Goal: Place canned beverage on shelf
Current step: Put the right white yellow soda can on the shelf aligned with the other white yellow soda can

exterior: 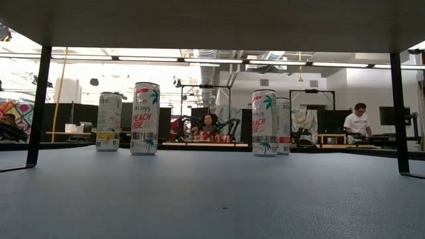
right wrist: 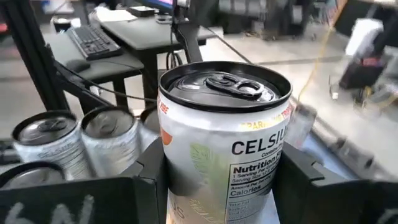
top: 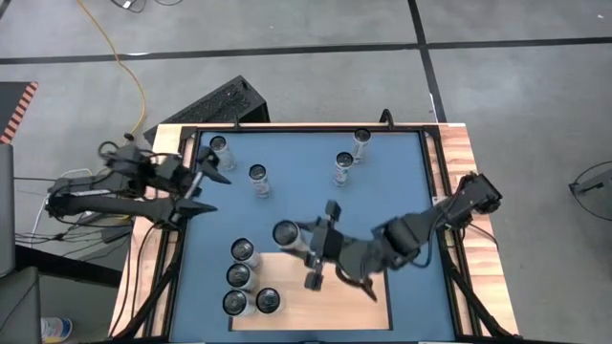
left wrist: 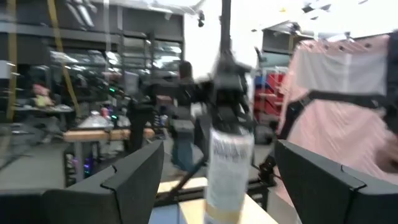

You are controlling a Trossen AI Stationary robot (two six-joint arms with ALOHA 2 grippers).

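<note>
Blue tabletop (top: 316,205) inside a black frame, with a busy workshop beyond and seated people (exterior: 359,121) at desks. Clamped on the canned beverage (right wrist: 224,124): right gripper (top: 295,239), one dark finger pressed to each side of the can's wall, with the lid and pull tab well above the fingertips. Looks like the carrying step, though hard to say whether the can is in the air or touching down. Just beside the held can, past one finger: four cans (top: 245,277) standing in a cluster on the shelf (top: 330,311), with blue tabletop past the other finger.

Probably calls next for lowering the can upright onto bare wood near that cluster without knocking a neighbour, then spreading the fingers and backing straight off.

Spread wide and empty: left gripper (top: 218,194), waiting at the table's edge, with the held can visible far off between its two fingers. Standing on the blue, well apart from both sets of fingers: four loose cans (top: 257,176).

Legible above the right fingers: "CELSIU" in dark capitals, then "Nutrition Fa" on a white panel, plus orange lettering near the rim too small to read. Legible in the low view on one loose can (exterior: 145,118): "CELSIUS" and "PEACH VIBE", with a palm motif.
</note>
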